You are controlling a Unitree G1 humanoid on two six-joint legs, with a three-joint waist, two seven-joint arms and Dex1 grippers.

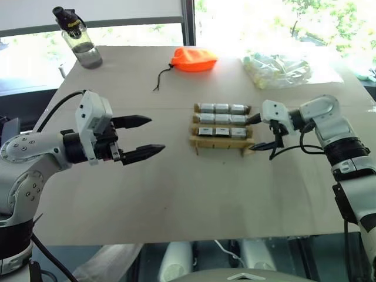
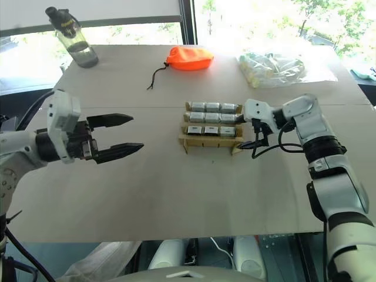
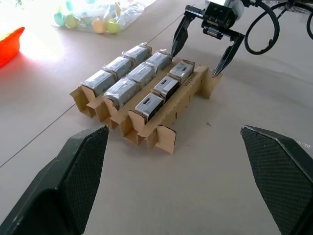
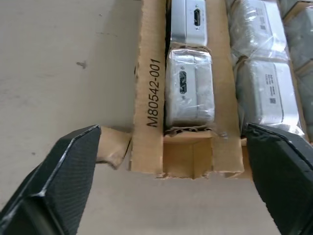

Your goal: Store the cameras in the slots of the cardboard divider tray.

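Nine cameras (image 1: 222,120) sit in three rows of the cardboard tray (image 1: 221,143), near the middle of the table (image 1: 176,194); its front row holds three. The right gripper (image 1: 258,132) reaches in sideways at the tray's right end, fingers apart, straddling its front corner and holding nothing. The left gripper (image 1: 141,138) hovers level, well left, fingers spread wide. Camera lens faces are hard to make out.

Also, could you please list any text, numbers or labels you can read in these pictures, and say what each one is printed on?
"M80542-001": printed along a strip of the cardboard divider tray, seen in the right wrist view.
Small dark print on the side labels of the wrapped cameras: too small to read.
A yellow mark on the water bottle by its cap: unreadable.
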